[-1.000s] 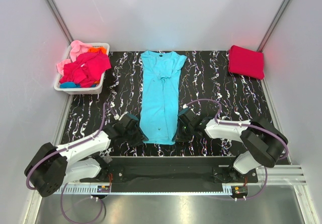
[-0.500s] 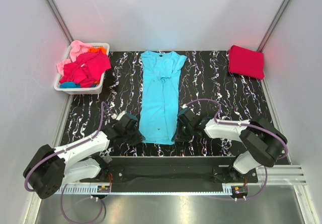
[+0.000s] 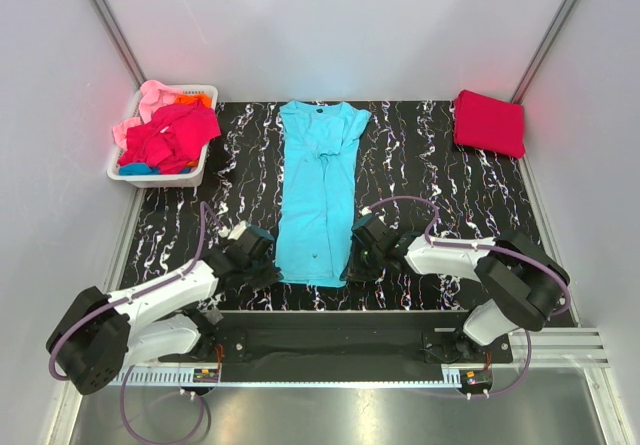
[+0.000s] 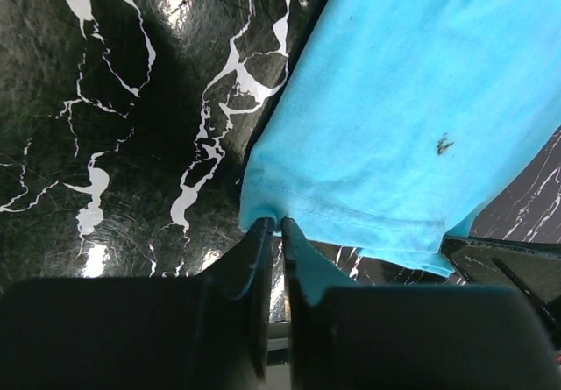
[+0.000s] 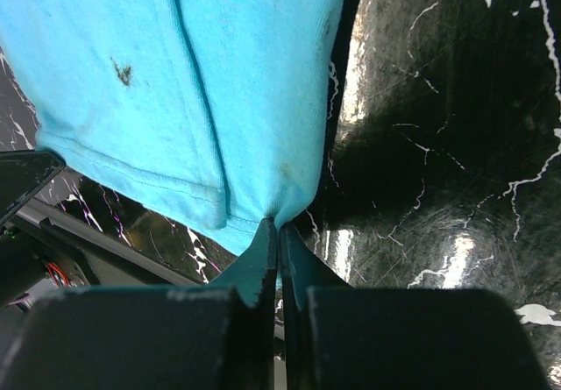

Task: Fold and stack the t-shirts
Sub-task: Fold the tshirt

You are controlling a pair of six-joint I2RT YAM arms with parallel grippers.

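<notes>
A turquoise t-shirt [image 3: 320,190] lies folded lengthwise into a long strip down the middle of the black marbled table [image 3: 440,195], collar at the far end. My left gripper [image 3: 268,263] is shut on the near left corner of its hem [image 4: 263,210]. My right gripper [image 3: 354,257] is shut on the near right corner [image 5: 280,206]. In both wrist views the cloth bunches up between the fingertips. A red t-shirt [image 3: 489,122] lies folded at the far right corner. More t-shirts, pink and magenta-red [image 3: 170,130], are heaped in the basket.
A white slotted basket [image 3: 128,173] stands at the far left edge of the table, heaped with clothes, with bits of orange and blue cloth showing. White walls close in the table on three sides. The arms' mounting rail [image 3: 330,340] runs along the near edge.
The left gripper's jaws have closed onto the hem's left corner. The left gripper has shifted slightly to the left; the right gripper has not moved.
</notes>
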